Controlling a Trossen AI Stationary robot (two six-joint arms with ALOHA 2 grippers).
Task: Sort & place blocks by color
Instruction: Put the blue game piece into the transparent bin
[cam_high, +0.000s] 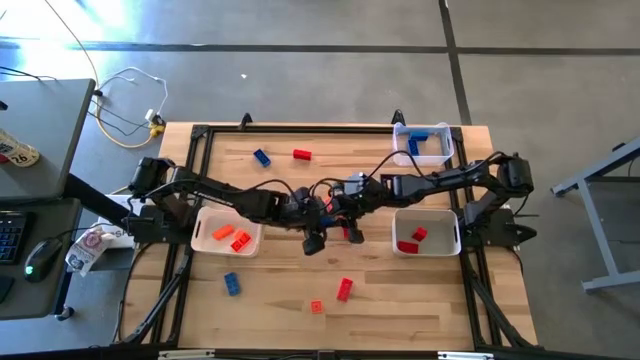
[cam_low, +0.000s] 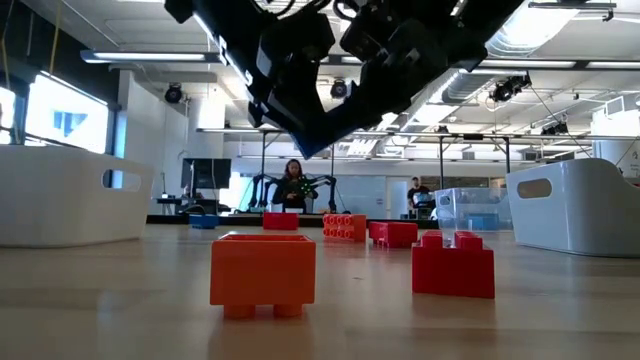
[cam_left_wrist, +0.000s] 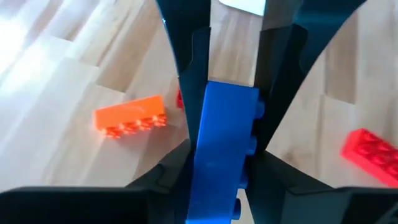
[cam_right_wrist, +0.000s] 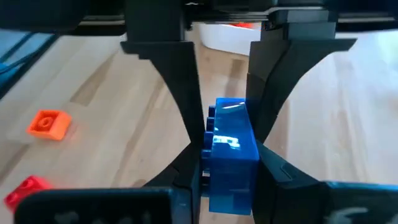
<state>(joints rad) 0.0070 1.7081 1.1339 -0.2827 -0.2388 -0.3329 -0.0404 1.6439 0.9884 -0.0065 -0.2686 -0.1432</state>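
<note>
Both grippers meet above the table's (cam_high: 300, 290) centre. The right gripper (cam_right_wrist: 224, 152) is clamped on a blue block (cam_right_wrist: 230, 155). The left gripper (cam_left_wrist: 227, 124) has the same block between its fingers; whether it grips cannot be told.

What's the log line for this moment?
left gripper: on blue block | right gripper: shut on blue block | mid-table handover

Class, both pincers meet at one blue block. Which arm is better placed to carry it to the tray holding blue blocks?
Right. Its pincer is shut on the blue block, and the tray holding other blue blocks sits on the right arm's side, near its base.
</note>
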